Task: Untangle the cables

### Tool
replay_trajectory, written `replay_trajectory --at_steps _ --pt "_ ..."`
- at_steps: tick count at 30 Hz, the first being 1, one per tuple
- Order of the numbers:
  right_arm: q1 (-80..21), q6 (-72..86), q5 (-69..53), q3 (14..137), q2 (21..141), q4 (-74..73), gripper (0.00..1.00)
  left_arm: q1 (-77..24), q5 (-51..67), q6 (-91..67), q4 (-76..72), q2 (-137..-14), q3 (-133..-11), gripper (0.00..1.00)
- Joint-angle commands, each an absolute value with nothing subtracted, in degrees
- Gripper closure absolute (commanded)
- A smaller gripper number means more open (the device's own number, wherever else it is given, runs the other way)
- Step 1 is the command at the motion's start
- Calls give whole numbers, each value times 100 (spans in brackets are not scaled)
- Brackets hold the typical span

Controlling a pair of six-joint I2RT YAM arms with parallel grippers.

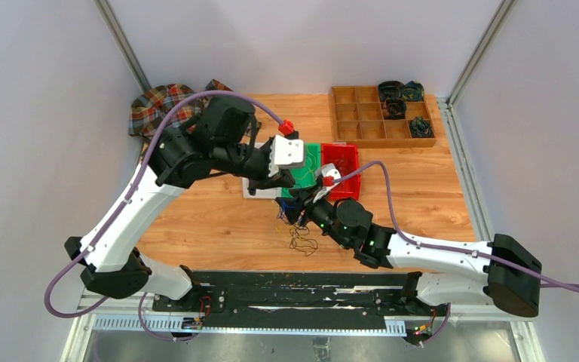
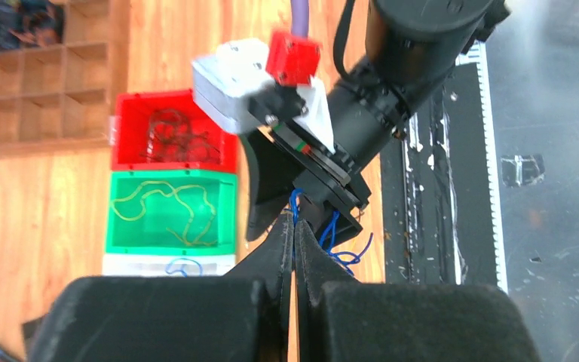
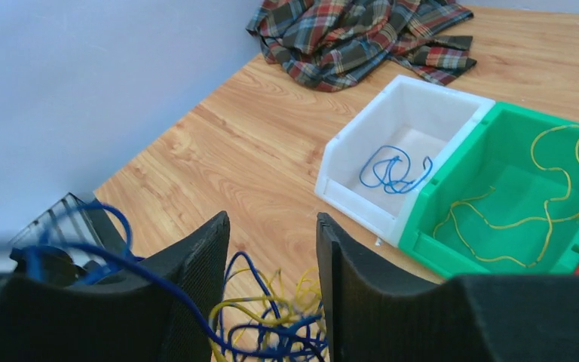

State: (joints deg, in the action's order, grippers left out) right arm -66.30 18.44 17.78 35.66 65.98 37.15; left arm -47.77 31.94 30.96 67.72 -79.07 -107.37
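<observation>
— White bin (image 3: 343, 162), far left of the row: what's in it?
— One blue cable (image 3: 392, 170). The green bin (image 2: 172, 176) beside it has a yellow cable (image 2: 196, 194), and the red bin (image 2: 121, 136) at the right holds dark cables (image 2: 173, 139). I'd call those sorted.
— And what's left?
— My left gripper (image 2: 294, 241) is pressed together on a blue strand (image 2: 295, 202), I judge. Just right of it, the tangle (image 3: 271, 324) of blue and yellow hangs in the air at my right gripper (image 3: 271, 222). Its jaws stand apart, gripping nothing. Roughly halfway, I'd guess.
</observation>
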Motion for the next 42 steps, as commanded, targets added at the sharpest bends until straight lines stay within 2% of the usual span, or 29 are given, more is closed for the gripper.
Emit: replay_trajectory --at_steps 1,5,15,20,24,31,42 --pt "-6696 1877 2109 3299 6675 3963 56 -4808 3195 3019 6855 -7935 -11391 100" --pt "-6689 1989 2284 2967 6697 3955 62 -4808 2807 3163 6855 -7973 -11945 100" --pt "-6680 2461 2513 2092 6668 4007 62 -4808 1457 3601 6779 -8340 -13502 100" --pt "-6680 2646 2783 1805 6614 3999 62 -4812 1073 3884 6509 -8304 -13553 100" --pt "-6680 2699 2864 1743 6409 3826 61 -4812 785 4027 6439 -8171 -12940 100" --pt "-6671 2562 3303 1742 5578 3256 55 -4725 104 4280 5529 -7644 -10582 100" --pt "-6579 2413 3935 1688 4417 2389 45 -3379 117 4314 4527 -8348 -9437 99"
